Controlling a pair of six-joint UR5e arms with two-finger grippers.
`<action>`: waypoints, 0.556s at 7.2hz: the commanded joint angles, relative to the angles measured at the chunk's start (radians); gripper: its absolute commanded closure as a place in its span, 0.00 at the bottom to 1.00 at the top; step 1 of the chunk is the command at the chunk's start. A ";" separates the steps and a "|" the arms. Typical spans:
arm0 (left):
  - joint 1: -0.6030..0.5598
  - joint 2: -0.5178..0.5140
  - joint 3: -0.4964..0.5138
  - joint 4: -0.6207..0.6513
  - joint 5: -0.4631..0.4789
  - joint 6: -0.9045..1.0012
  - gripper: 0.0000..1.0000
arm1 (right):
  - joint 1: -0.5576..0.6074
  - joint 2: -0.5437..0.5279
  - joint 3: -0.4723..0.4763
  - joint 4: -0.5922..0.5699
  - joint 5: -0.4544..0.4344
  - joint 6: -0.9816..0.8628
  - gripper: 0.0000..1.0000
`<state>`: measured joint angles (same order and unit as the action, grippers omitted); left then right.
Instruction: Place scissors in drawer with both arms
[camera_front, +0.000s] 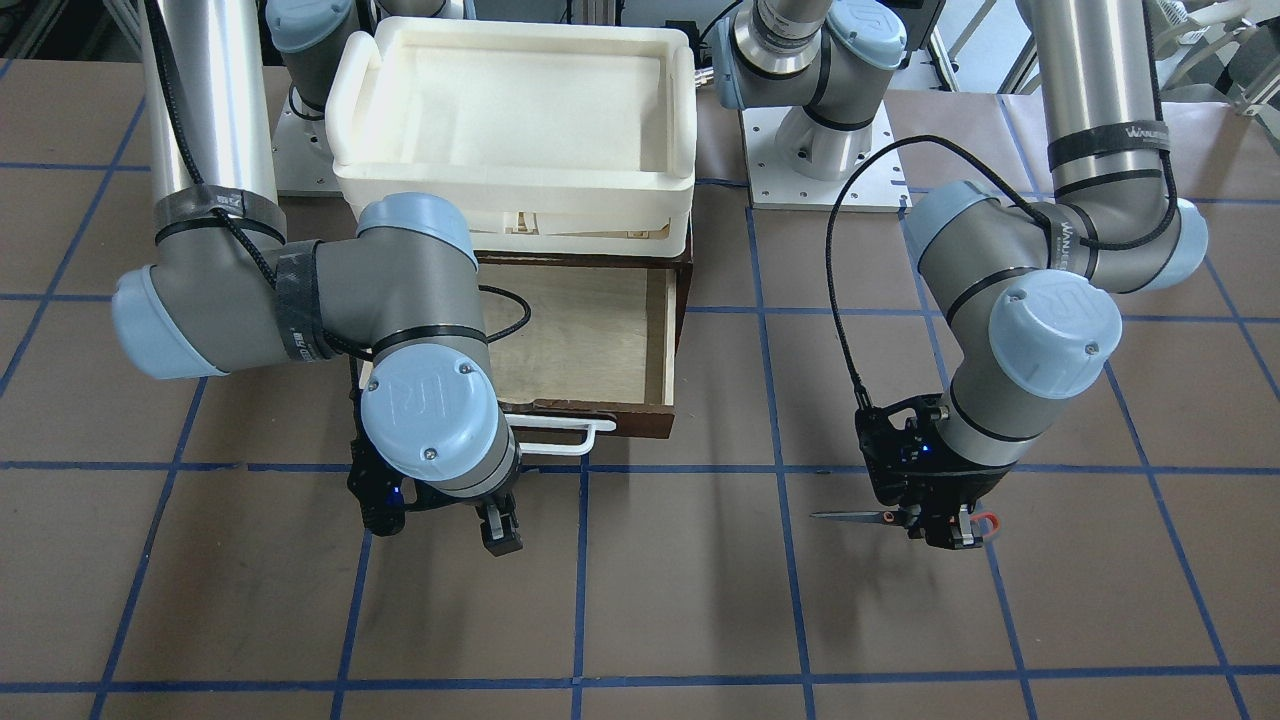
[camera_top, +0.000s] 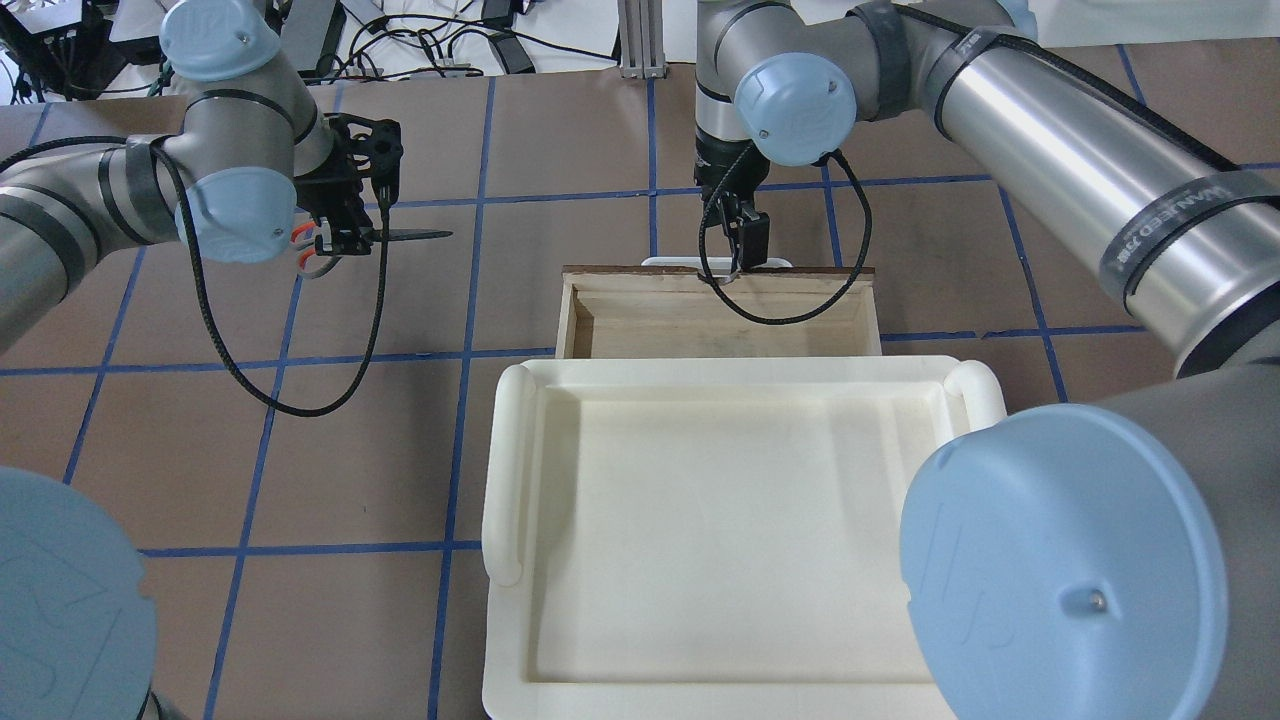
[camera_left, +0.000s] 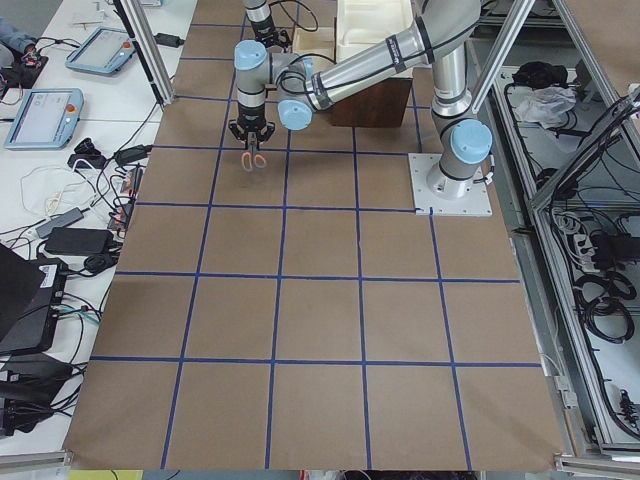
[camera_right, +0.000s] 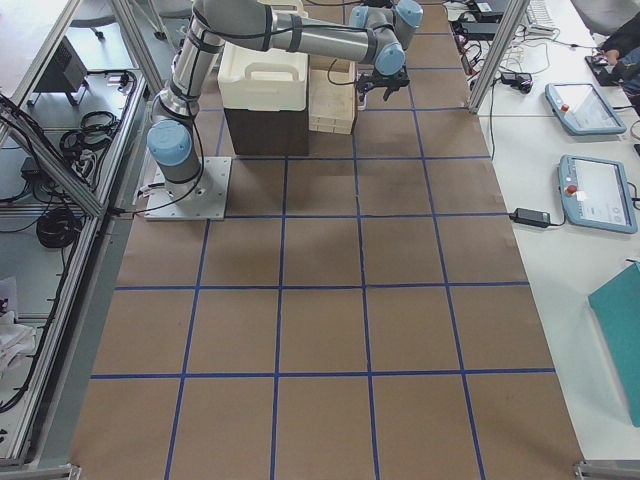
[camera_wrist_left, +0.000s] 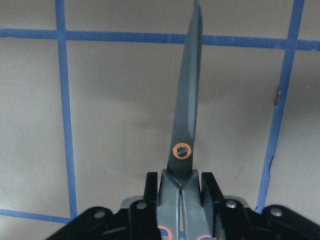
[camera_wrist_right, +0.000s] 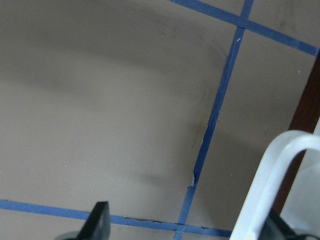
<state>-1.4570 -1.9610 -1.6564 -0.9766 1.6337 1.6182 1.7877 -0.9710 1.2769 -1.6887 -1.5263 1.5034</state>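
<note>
My left gripper (camera_front: 945, 530) is shut on the scissors (camera_front: 850, 516) near the pivot. It holds them level well above the table, with the dark blades pointing toward the drawer. The left wrist view shows the blades (camera_wrist_left: 187, 115) sticking out from between the closed fingers (camera_wrist_left: 150, 192). The drawer (camera_front: 590, 340) is pulled open and its plywood inside is empty. My right gripper (camera_front: 490, 530) is open in front of the drawer's white handle (camera_front: 565, 440). In the right wrist view the handle (camera_wrist_right: 270, 185) lies close to the right finger.
A white foam tray (camera_front: 510, 100) sits on top of the dark cabinet above the drawer. The brown table (camera_front: 700, 600) has a blue tape grid. A black cable (camera_top: 790, 310) hangs from the right wrist over the drawer's front.
</note>
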 joint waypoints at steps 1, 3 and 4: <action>-0.029 0.011 0.001 -0.014 0.000 -0.053 1.00 | -0.002 0.009 -0.004 -0.017 -0.002 -0.024 0.00; -0.029 0.028 0.003 -0.036 0.000 -0.057 1.00 | -0.002 0.011 -0.019 -0.017 -0.008 -0.028 0.00; -0.029 0.028 0.003 -0.040 0.000 -0.057 1.00 | -0.002 0.021 -0.036 -0.017 -0.008 -0.028 0.00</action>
<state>-1.4856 -1.9369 -1.6542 -1.0095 1.6337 1.5634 1.7856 -0.9581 1.2582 -1.7052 -1.5332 1.4771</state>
